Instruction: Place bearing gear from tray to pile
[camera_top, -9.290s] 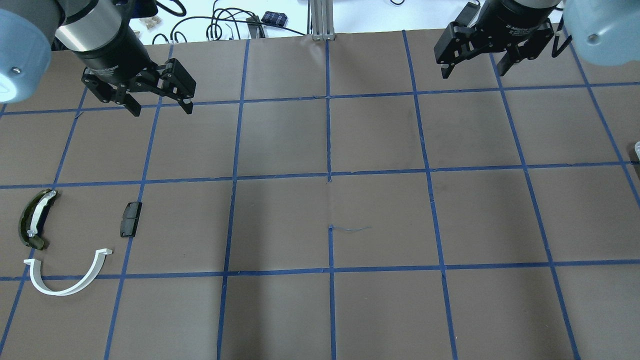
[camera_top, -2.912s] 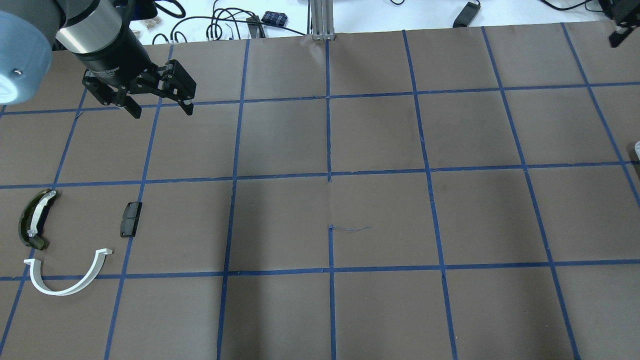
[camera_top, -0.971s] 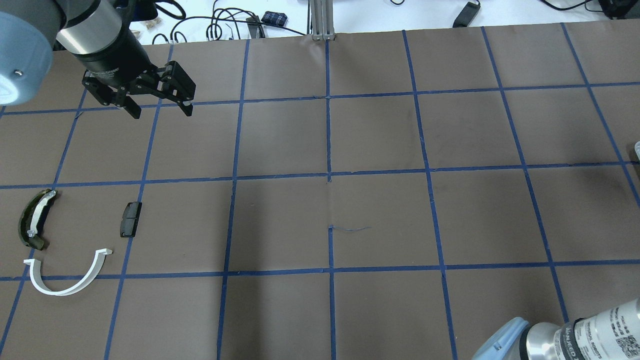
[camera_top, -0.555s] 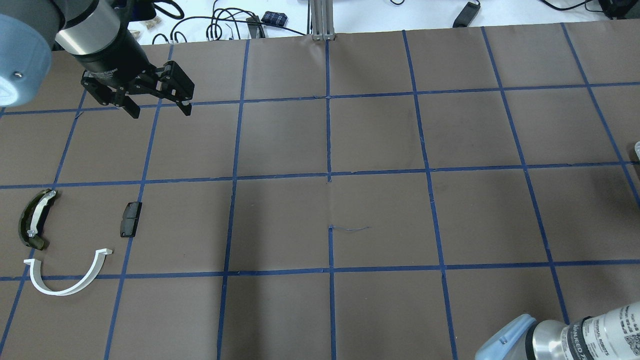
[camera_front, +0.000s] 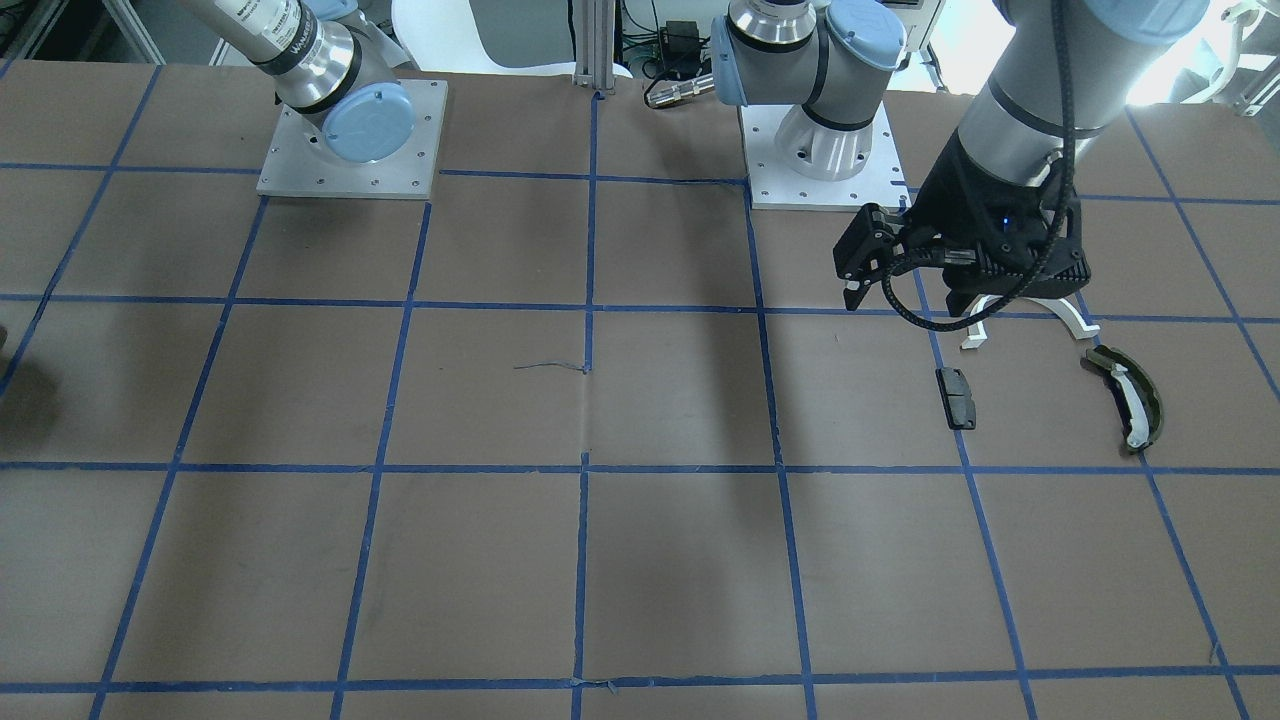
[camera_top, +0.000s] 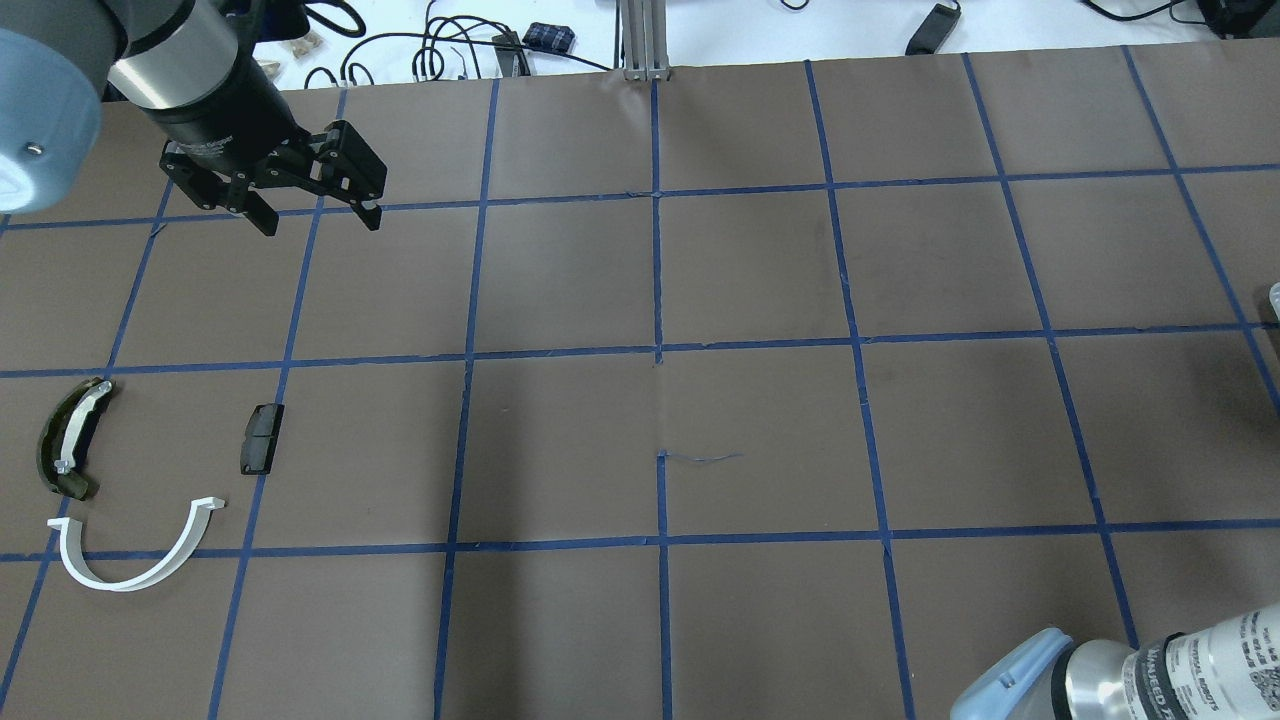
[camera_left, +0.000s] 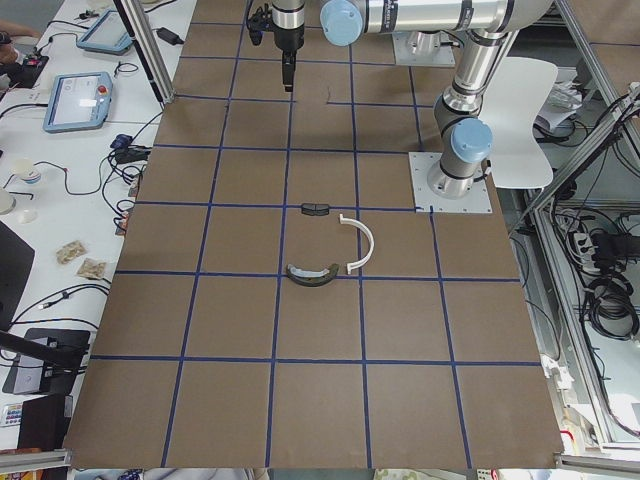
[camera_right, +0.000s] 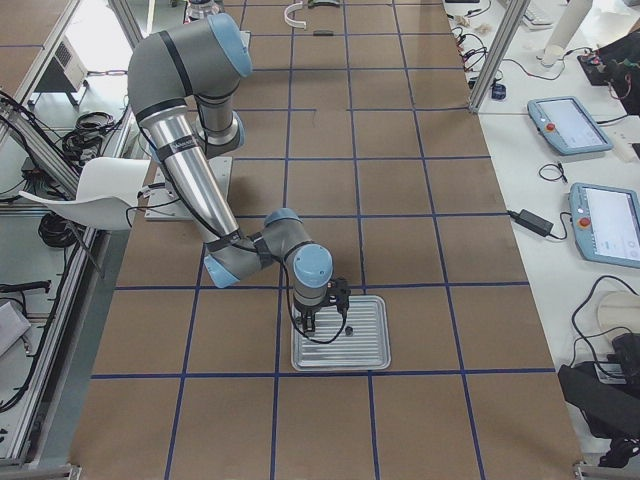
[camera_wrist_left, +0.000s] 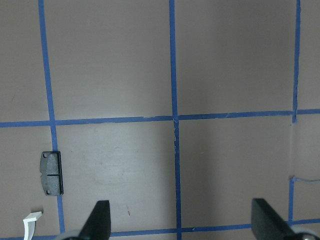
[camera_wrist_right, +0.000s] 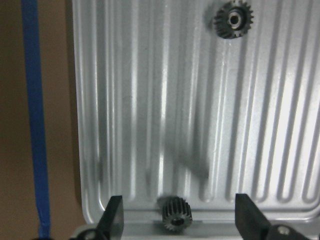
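Right gripper (camera_wrist_right: 177, 202) low over tray (camera_wrist_right: 125, 100), fingers apart, straddling gear (camera_wrist_right: 176, 214) at tray's edge. Probably the target; second gear (camera_wrist_right: 233, 19) lies beyond. Left gripper (camera_top: 320, 220) spread, empty, near pile (camera_top: 262, 438) at far left.

Both arms are built from silver-grey tubes joined at pale blue caps (camera_right: 312, 266). The left arm (camera_front: 1020, 120) is trailed by a black cable (camera_front: 1066, 90); black lettering is printed on the right arm (camera_top: 1200, 665). Each is mounted on a square silver base plate (camera_front: 290, 172) dotted with screw holes. The left gripper (camera_top: 320, 222) and right gripper (camera_right: 322, 328) are black.
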